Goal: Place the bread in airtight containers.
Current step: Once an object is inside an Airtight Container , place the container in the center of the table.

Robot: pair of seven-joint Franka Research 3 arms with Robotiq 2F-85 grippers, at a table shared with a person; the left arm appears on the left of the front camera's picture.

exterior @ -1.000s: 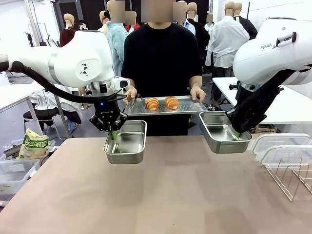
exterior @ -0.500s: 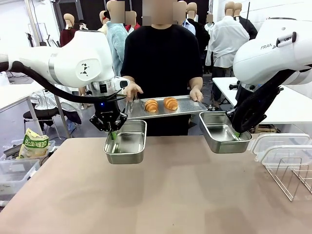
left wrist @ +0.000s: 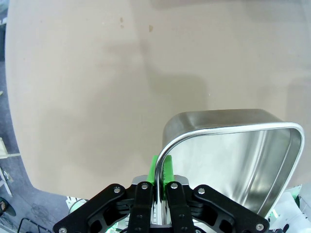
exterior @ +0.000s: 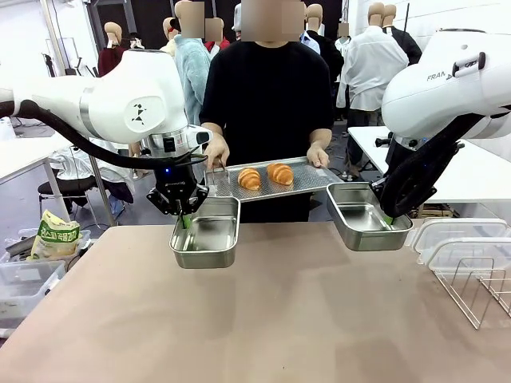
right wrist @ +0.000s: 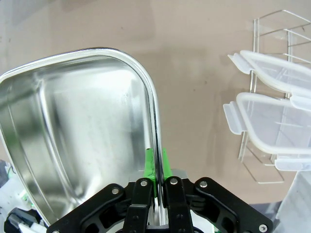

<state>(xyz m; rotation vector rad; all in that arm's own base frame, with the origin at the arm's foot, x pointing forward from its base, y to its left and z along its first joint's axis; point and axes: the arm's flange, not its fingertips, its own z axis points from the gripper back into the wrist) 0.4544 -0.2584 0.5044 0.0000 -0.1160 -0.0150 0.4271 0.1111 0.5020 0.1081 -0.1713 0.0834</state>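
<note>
**A:** Front view?
**B:** The left hand [exterior: 184, 219] is clamped on the left container's [exterior: 209, 238] rim and the right hand [exterior: 387, 215] on the right container's [exterior: 361, 225], at the worktop's [exterior: 263, 319] far edge. Between them, farther off, a person [exterior: 267, 88] holds a tray [exterior: 313, 171] with two croissants [exterior: 250, 178].
**A:** Left wrist?
**B:** Green pads [left wrist: 169, 167] pinch the rim; the tub is empty.
**A:** Right wrist?
**B:** Rim gripped too, tub empty, clear lids [right wrist: 277, 121] beside it.
</note>
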